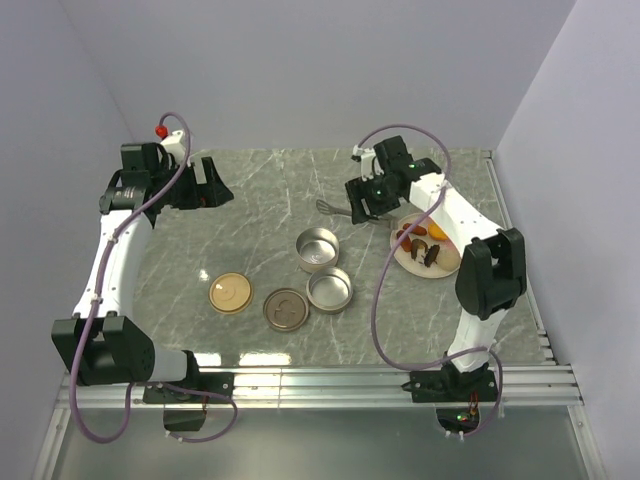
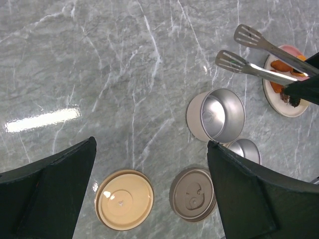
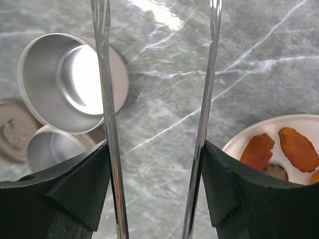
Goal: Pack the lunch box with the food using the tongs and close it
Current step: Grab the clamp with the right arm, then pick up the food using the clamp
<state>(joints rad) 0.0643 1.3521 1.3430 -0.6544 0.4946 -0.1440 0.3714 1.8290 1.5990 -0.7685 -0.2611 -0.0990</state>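
Tongs (image 3: pixel 105 99) are clamped in the R gripper (image 3: pixel 155 149). Each slim arm lies flat against the inner face of a finger, w/ the two arms held apart and running up to the top of the wrist frame. In the top view the tong tips sit just right of centre, over bare table (image 1: pixel 260 200), above the tins and left of the plate (image 1: pixel 445 262).

Food (image 3: pixel 259 152) lies on that pale plate, right of centre. It's orange-brown pcs plus darker bits, none between the tong arms.

The upper tin (image 1: pixel 317 248) and lower tin (image 1: pixel 329 289) sit at frame centre, just beside each other, both open side up. The grey-brown lid (image 1: pixel 286 309) lies flat just left of the lower tin. The tan lid (image 1: pixel 231 294) is further left, apart from it.

L gripper (image 2: pixel 150 144) is at the upper left of the top view, well apart from the tins. Its fingers are spread wide w/ only table between them.
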